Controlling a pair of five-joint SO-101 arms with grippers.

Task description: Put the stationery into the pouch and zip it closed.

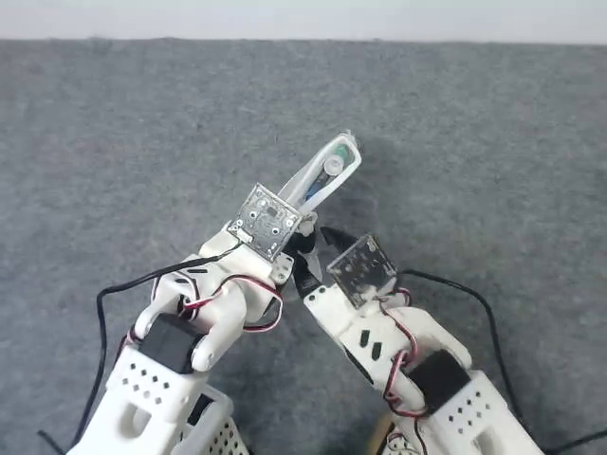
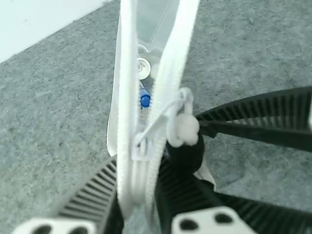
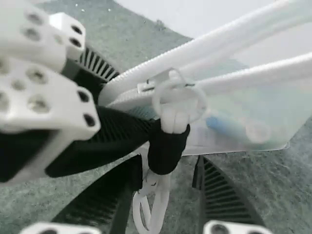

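Note:
A clear pouch with a white zipper lies on the grey mat, one end lifted. My left gripper is shut on that end, pinching both zipper tracks. The slider sits right by the left fingers, and the tracks spread apart beyond it. A white pull ring with a bead hangs off the slider. Blue and white stationery lies inside the pouch. My right gripper stands open just under the pull, with a white cord loop dangling between its fingers.
Grey felt mat covers the table up to a pale wall strip at the back. Both arms crowd together near the middle, their cables trailing toward the front edge. Open mat lies to the far left and right.

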